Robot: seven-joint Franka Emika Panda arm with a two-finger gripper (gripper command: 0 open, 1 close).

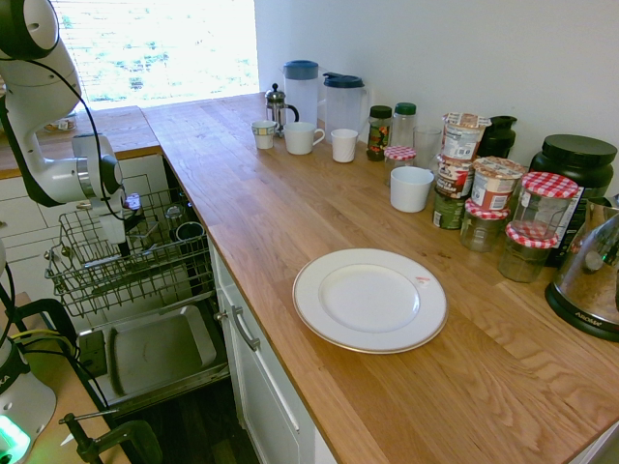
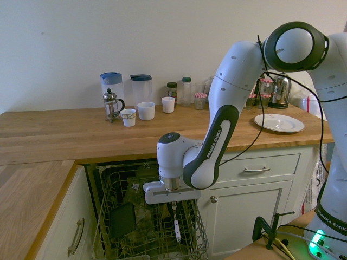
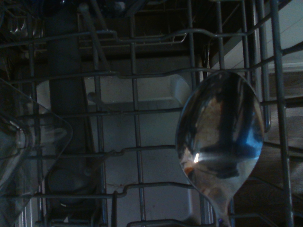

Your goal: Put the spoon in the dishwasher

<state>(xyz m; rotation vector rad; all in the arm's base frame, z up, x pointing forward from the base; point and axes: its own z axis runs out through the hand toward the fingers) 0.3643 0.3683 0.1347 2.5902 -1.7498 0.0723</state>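
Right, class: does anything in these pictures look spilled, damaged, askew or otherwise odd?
Nothing stands out. The plate lies flat on the wooden countertop, the French press stands upright, and the spoon shows over the dishwasher rack, with no spill visible.

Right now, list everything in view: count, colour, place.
spoon: 1, silver, wrist view, at rack
dishwasher rack: upper, dark wire, pulled out
clear container: 1, in rack
plate: 1, white, counter
kettle: 1, steel, counter end
French press: 1, counter
pitchers: 2, clear, blue lids, by wall
cups: 3 white, 1 patterned, counter
jars: several, clear, red-checked lids, counter
green-lidded jars: 2, by wall
tub: 1, black, by kettle
cabinets: several, white, under counter
arm: 1, white, over dishwasher
jaws: shut
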